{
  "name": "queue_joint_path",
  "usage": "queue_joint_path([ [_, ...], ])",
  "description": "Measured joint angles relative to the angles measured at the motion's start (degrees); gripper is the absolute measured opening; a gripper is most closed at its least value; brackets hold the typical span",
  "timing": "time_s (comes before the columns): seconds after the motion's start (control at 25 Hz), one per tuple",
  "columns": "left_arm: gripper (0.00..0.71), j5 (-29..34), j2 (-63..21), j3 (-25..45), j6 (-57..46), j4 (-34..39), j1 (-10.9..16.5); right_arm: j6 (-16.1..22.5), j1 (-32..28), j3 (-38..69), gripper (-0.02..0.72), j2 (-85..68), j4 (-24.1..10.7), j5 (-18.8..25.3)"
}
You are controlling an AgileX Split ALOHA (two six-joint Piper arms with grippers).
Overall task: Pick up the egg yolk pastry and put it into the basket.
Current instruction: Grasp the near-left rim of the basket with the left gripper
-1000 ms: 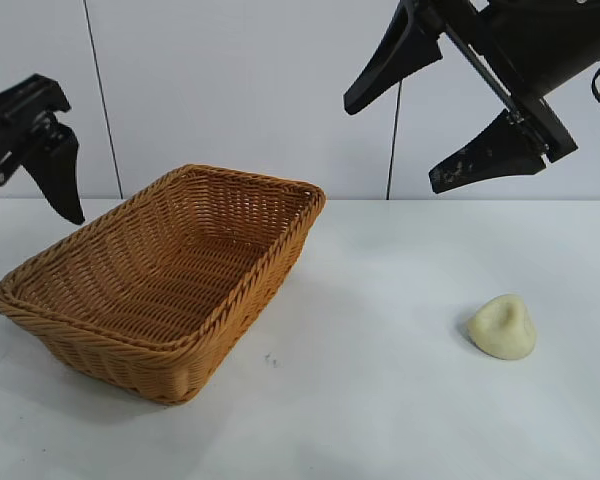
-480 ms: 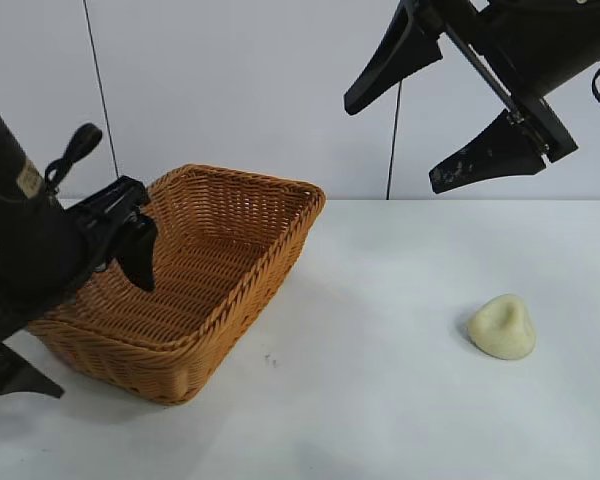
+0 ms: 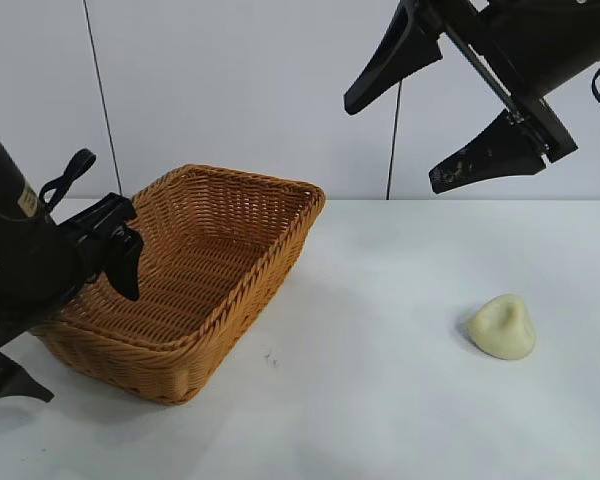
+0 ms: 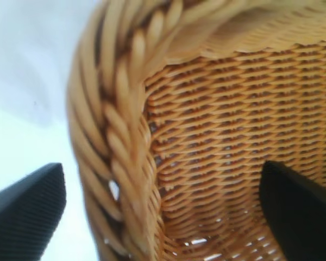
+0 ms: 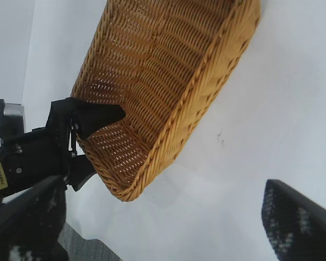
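Note:
The egg yolk pastry (image 3: 502, 328), a pale cream lump with a pinched top, lies on the white table at the right, far from both grippers. The orange-brown wicker basket (image 3: 230, 230) stands at centre left. My left gripper (image 3: 85, 340) is low at the basket's left end, open. One finger (image 3: 125, 262) is inside the basket and the other outside. In the left wrist view the braided rim (image 4: 117, 136) runs between the spread fingers of the left gripper (image 4: 163, 217). My right gripper (image 3: 398, 145) hangs open high above the table, empty. The pastry is hidden from both wrist views.
In the right wrist view the basket (image 5: 168, 70) and the left arm's gripper (image 5: 95, 144) lie below the open right gripper (image 5: 163, 228). Bare white table (image 3: 380, 400) stretches between basket and pastry. A white wall stands behind.
My left arm came down from the upper left to the basket's left end and now straddles its rim. The right arm, basket and pastry have not moved.

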Motion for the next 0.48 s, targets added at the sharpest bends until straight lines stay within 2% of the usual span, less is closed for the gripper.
queue_joint_path([
  [0.12, 0.482, 2.49, 0.00, 0.00, 0.00, 0.00, 0.00, 0.00, 0.00, 0.00, 0.697, 0.00, 0.00, 0.00],
  [0.2, 0.292, 3.82, 0.00, 0.00, 0.21, 0.00, 0.00, 0.00, 0.00, 0.00, 0.697, 0.00, 0.00, 0.00],
  [0.28, 0.143, 3.78, 0.00, 0.00, 0.85, -0.13, 0.00, 0.00, 0.00, 0.00, 0.697, 0.00, 0.00, 0.00],
  [0.36, 0.094, 3.27, -0.06, -0.06, 1.71, -0.58, 0.20, 0.00, 0.00, 0.00, 0.697, 0.00, 0.00, 0.00],
  [0.48, 0.091, 3.21, -0.40, -0.45, 6.22, -2.87, 0.20, 0.00, 0.00, 0.00, 0.697, 0.00, 0.00, 0.00],
])
